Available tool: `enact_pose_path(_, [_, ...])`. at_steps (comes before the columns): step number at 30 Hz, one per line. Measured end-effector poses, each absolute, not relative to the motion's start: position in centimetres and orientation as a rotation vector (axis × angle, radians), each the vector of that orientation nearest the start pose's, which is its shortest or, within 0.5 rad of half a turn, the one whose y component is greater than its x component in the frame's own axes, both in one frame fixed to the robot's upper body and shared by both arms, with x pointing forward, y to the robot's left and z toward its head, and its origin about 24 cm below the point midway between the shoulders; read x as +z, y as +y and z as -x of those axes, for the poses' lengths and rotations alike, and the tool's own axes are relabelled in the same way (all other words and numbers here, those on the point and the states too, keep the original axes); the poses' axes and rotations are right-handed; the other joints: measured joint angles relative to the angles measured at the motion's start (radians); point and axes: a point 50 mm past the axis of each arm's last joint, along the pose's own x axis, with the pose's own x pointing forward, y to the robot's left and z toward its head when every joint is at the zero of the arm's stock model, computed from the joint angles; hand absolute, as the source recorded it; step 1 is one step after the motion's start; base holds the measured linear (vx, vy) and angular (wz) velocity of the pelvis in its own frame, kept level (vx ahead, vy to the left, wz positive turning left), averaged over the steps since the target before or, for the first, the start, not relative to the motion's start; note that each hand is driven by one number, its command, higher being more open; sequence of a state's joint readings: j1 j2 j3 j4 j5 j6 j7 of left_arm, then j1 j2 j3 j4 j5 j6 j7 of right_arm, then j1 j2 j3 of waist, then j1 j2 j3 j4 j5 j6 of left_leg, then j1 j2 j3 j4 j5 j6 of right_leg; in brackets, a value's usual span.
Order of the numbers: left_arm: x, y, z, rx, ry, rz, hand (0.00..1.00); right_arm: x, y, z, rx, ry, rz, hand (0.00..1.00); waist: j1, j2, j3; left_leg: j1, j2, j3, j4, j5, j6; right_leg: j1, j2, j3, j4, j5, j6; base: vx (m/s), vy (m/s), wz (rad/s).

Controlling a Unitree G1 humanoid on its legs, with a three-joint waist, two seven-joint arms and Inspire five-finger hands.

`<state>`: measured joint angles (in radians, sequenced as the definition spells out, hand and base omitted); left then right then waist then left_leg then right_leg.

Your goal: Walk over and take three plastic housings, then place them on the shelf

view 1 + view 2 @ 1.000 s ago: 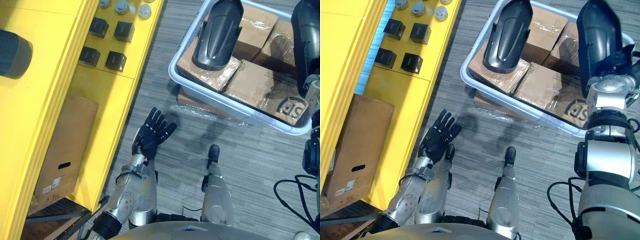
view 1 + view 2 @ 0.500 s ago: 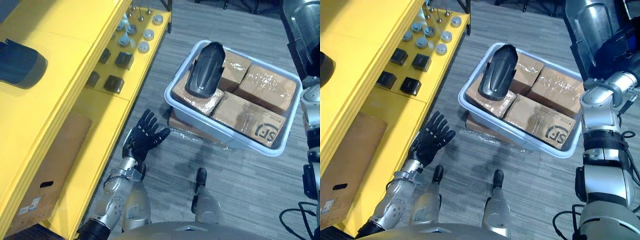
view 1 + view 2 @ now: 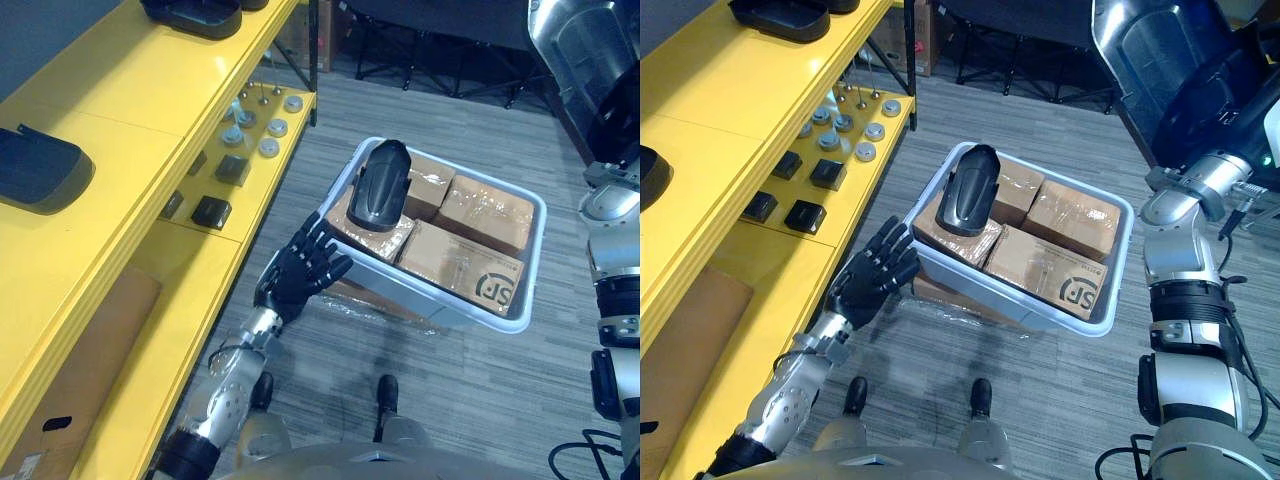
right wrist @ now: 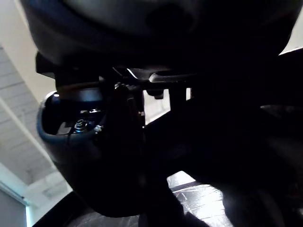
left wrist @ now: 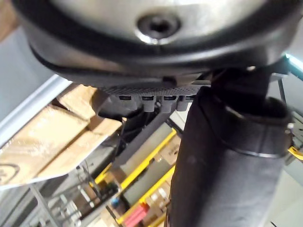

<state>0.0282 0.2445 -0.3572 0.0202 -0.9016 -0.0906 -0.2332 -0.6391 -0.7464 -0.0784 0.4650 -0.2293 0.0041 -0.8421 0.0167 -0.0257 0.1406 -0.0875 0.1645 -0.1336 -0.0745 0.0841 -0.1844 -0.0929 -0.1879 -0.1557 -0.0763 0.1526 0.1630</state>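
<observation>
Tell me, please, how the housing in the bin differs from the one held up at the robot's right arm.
The housing in the bin lies on cardboard boxes, rounded back up; the raised housing is in the air at the right arm's end, hollow side showing. Both are dark plastic shells.

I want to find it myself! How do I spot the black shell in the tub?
Beside the long yellow shelf stands a pale tub. It holds brown cardboard boxes, and the housing lies on top of them: the only dark, smooth, rounded thing there.
</observation>
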Motion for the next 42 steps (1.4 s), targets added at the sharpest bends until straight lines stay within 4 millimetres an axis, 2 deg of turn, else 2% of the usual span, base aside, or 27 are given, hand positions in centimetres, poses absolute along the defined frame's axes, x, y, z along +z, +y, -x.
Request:
enact_pose_path(1, [3.1, 11.0, -23.1, -0.472, 0.073, 0.68, 1.0, 23.2, -33.0, -31.2, -1.099, -0.56, 0.74, 0.0, 0.0, 0.0, 0.0, 0.0, 0.0, 0.0, 0.0, 0.0, 0.0, 0.0, 0.0, 0.0, 0.0, 0.0, 0.0, 0.0, 0.0, 0.0])
enact_pose_path(3, [5.0, 9.0, -24.5, -0.562, 0.03, 0.713, 1.0, 22.9, -32.2, -31.4, -1.071, -0.584, 0.709, 0.0, -0.004, 0.0, -0.007, 0.014, 0.001, 0.005, -0.004, 0.0, 0.0, 0.01, 0.0, 0.003, 0.0, -0.002, 0.001, -0.03, -0.005, -0.04])
enact_pose_path(5, [6.0, 7.7, -25.1, -0.601, 0.013, 0.743, 1.0, 22.8, -31.0, -31.7, -1.04, -0.621, 0.699, 0.0, -0.012, -0.001, -0.008, 0.026, 0.002, 0.017, -0.009, 0.0, 0.0, 0.012, 0.001, 0.013, 0.0, -0.002, 0.001, -0.03, -0.005, -0.12])
enact_pose_path(9, [6.6, 5.8, -25.5, -0.63, 0.044, 0.788, 1.0, 22.6, -29.1, -31.8, -0.985, -0.682, 0.634, 0.0, -0.031, -0.002, -0.033, 0.032, 0.003, 0.03, -0.009, -0.001, 0.0, 0.009, 0.002, 0.026, 0.0, -0.001, -0.001, 0.0, -0.003, -0.1])
enact_pose_path(12, [6.9, 5.2, -25.8, -0.62, 0.064, 0.856, 1.0, 22.3, -28.2, -31.6, -0.957, -0.706, 0.603, 0.0, -0.045, -0.006, -0.045, 0.035, 0.004, 0.033, -0.009, -0.003, 0.0, 0.01, 0.003, 0.03, 0.0, 0.0, -0.001, 0.0, -0.003, -0.04])
enact_pose_path(17, [7.4, 4.2, -26.8, -0.615, 0.093, 0.94, 1.0, 20.5, -25.3, -31.6, -0.864, -0.722, 0.598, 0.0, -0.052, -0.013, -0.06, 0.059, 0.005, 0.059, -0.009, -0.01, 0.0, 0.016, 0.005, 0.052, 0.0, -0.001, -0.001, -0.02, -0.005, -0.13])
enact_pose_path(21, [7.9, 2.9, -27.0, -0.611, 0.091, 0.959, 1.0, 19.7, -24.2, -31.9, -0.811, -0.696, 0.584, 0.0, -0.051, -0.015, -0.065, 0.06, 0.005, 0.06, -0.009, -0.01, 0.0, 0.016, 0.005, 0.054, 0.0, -0.005, 0.001, -0.03, -0.008, -0.02])
enact_pose_path(26, [8.3, 2.9, -27.2, -0.54, 0.062, 0.982, 1.0, 17.8, -22.9, -32.0, -0.748, -0.645, 0.565, 0.0, -0.053, -0.024, -0.077, 0.061, 0.005, 0.06, -0.009, -0.01, 0.0, 0.017, 0.005, 0.054, 0.0, -0.005, 0.0, 0.0, 0.0, 0.0])
enact_pose_path(33, [9.7, 2.5, -28.0, -0.522, 0.022, 0.972, 1.0, 15.8, -20.9, -31.9, -0.673, -0.602, 0.531, 0.0, -0.056, -0.024, -0.077, 0.063, 0.005, 0.059, -0.008, -0.011, 0.0, 0.022, 0.005, 0.053, 0.0, -0.002, -0.004, 0.0, 0.0, 0.0])
enact_pose_path(38, [11.1, 0.9, -28.1, -0.535, 0.005, 0.947, 1.0, 15.2, -18.8, -32.0, -0.59, -0.596, 0.505, 0.0, -0.058, -0.024, -0.077, 0.066, 0.005, 0.059, -0.008, -0.012, 0.0, 0.024, 0.005, 0.054, 0.0, -0.002, -0.004, 0.0, 0.0, 0.0])
enact_pose_path(42, [11.0, 0.3, -27.8, -0.524, 0.022, 0.906, 1.0, 14.9, -17.3, -31.6, -0.524, -0.615, 0.499, 0.0, -0.059, -0.025, -0.077, 0.067, 0.005, 0.059, -0.008, -0.013, 0.0, 0.025, 0.006, 0.054, 0.0, -0.002, -0.004, 0.0, 0.0, 0.0])
